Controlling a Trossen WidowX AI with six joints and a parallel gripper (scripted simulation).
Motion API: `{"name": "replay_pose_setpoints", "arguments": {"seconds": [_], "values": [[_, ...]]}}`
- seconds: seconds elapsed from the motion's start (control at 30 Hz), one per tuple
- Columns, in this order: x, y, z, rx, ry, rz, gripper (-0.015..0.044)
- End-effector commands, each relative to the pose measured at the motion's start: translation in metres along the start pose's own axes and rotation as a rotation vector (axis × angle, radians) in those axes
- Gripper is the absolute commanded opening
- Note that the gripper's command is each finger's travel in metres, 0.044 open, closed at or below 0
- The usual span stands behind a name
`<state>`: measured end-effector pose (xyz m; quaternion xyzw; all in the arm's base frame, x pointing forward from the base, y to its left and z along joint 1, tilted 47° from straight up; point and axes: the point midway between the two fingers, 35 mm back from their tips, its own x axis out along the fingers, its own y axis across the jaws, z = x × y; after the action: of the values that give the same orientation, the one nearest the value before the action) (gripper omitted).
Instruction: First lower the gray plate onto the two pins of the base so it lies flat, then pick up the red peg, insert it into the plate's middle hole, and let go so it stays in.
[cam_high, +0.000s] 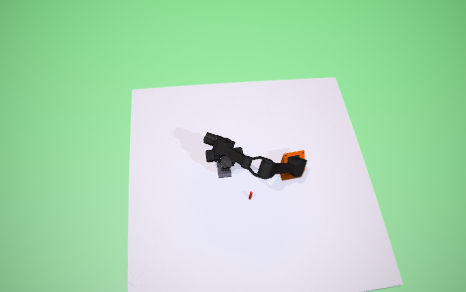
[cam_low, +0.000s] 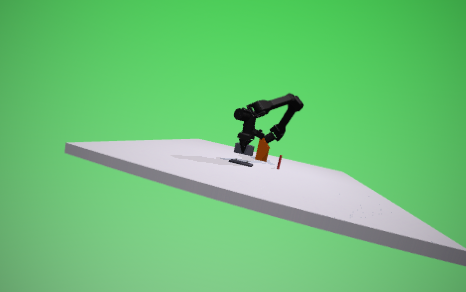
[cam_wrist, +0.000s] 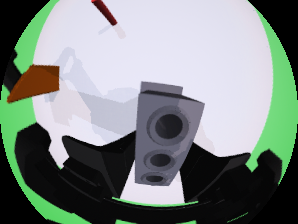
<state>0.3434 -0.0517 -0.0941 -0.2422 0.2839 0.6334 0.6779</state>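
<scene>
My gripper (cam_high: 226, 164) (cam_low: 245, 145) (cam_wrist: 160, 164) is shut on the gray plate (cam_high: 224, 172) (cam_low: 241, 149) (cam_wrist: 162, 129) and holds it a little above the table. The wrist view shows the plate's holes facing the camera, an end one uppermost. The dark flat base (cam_low: 241, 162) lies on the table just below and in front of the plate; its pins are too small to make out. The red peg (cam_high: 250, 195) (cam_low: 279, 161) (cam_wrist: 104, 10) stands upright on the table, apart from the gripper and to the side of the base.
The arm's orange mount (cam_high: 293, 155) (cam_low: 262, 149) (cam_wrist: 36, 82) stands behind the gripper. The white table (cam_high: 175, 240) (cam_low: 325, 200) sits in green surroundings, and its edges are far from the objects.
</scene>
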Motion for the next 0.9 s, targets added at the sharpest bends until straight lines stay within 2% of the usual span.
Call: {"name": "replay_pose_setpoints", "arguments": {"seconds": [0.0,0.87], "values": [[0.006,0.000,-0.001,-0.003,0.004,0.003,0.0000],[0.035,0.000,-0.001,-0.009,0.008,0.005,0.0000]]}}
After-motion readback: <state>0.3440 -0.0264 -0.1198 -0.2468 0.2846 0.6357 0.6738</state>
